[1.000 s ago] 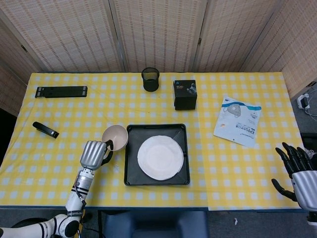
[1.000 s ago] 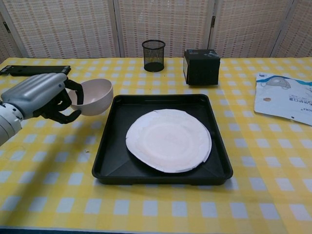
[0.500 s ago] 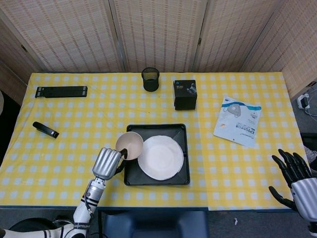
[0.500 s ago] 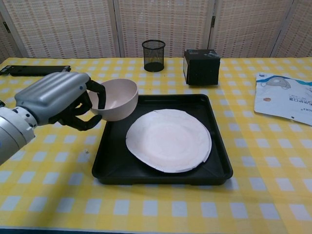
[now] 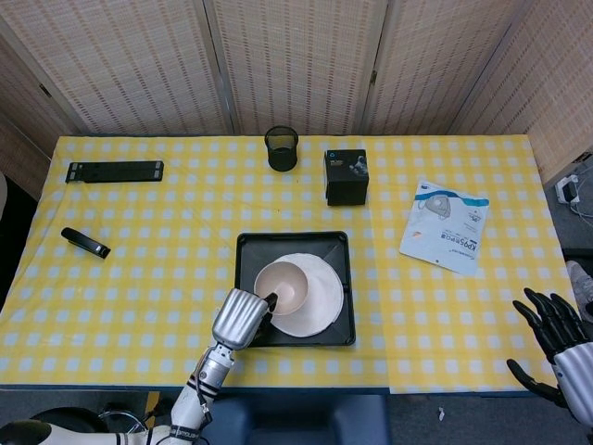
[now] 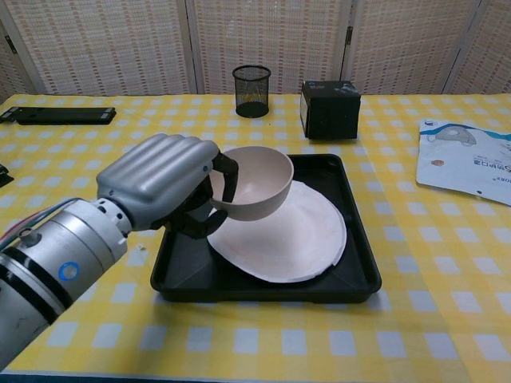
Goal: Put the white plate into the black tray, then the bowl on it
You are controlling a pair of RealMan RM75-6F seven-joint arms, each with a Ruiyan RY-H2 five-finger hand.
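The left hand [image 6: 164,187] holds the bowl [image 6: 249,182] by its rim above the white plate [image 6: 307,235], which lies in the black tray [image 6: 351,275]; the right hand [image 5: 556,338] hangs empty, fingers spread.

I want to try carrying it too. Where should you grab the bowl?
By its rim, from the left side: the left hand grips the bowl there, fingers hooked over the thin edge. The bowl sits upright and open, so its rim is easy to reach.
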